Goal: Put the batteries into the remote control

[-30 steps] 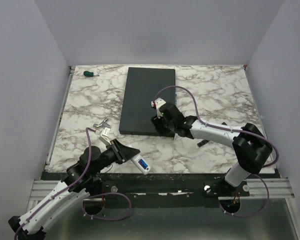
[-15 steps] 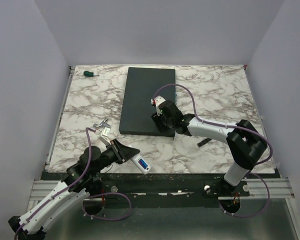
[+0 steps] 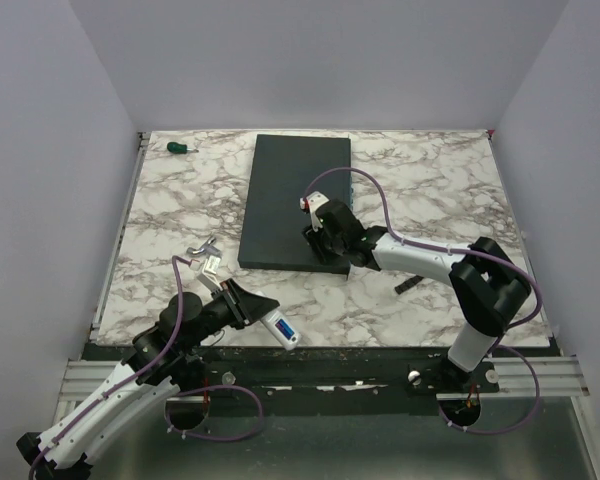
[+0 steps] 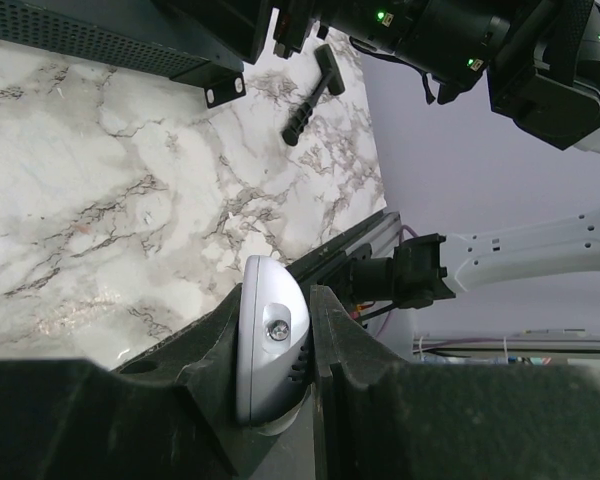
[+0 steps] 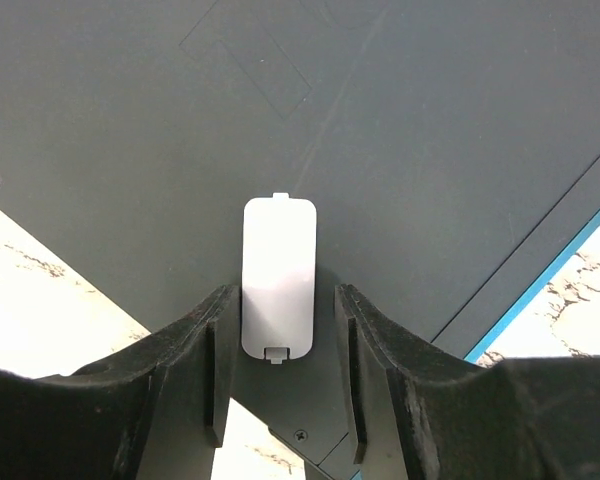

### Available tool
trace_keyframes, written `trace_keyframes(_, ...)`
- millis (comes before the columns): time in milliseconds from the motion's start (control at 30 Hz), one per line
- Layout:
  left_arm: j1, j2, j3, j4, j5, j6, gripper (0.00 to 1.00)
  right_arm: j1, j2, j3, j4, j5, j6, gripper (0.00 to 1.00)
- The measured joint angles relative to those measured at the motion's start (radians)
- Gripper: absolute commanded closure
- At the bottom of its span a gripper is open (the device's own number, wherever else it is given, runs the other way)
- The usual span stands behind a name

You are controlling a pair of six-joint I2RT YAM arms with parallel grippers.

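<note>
- You see the white marble-patterned table [image 3: 420,190] filling the middle of the top view, from the grey walls down to the black rail at the bottom.
- The large dark grey rectangular slab [image 3: 295,195] lies flat on it, just above the frame's centre.
- Your right gripper [image 5: 283,300] is over the slab's lower right corner. Its jaws stand apart, holding nothing.
- Your left gripper [image 4: 275,310] sits low and left of centre in the top view. It is clamped tight on the small white oblong remote control [image 3: 283,329].
- The remote sticks out toward the lower right, at the table's near edge. It shows a blue patch near its free end, and you cannot tell whether that is a battery.
- A black T-shaped tool [image 3: 408,285] lies on the marble, right of centre.
- A green-handled screwdriver [image 3: 180,147] lies in the table's upper left corner.
- A small white flat cover piece [image 5: 278,260] lies on the slab between the right fingers. The left finger is just beside it and the right one is apart.
- Small pale bits [image 3: 206,256] lie left of the slab, too small to identify.
</note>
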Motion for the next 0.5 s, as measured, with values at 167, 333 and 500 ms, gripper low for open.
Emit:
trace_keyframes(167,0.0,-0.001,0.0,-0.002,0.0,0.003,1.0,0.0,0.01,0.016,-0.014,-0.004,-0.001,0.52)
trace_keyframes(333,0.0,0.002,0.001,-0.002,0.0,0.007,1.0,0.0,0.017,0.031,-0.036,-0.01,0.0,0.52)
trace_keyframes(500,0.0,0.008,0.007,-0.001,0.0,0.013,1.0,0.0,0.018,0.032,-0.045,-0.01,0.012,0.51)
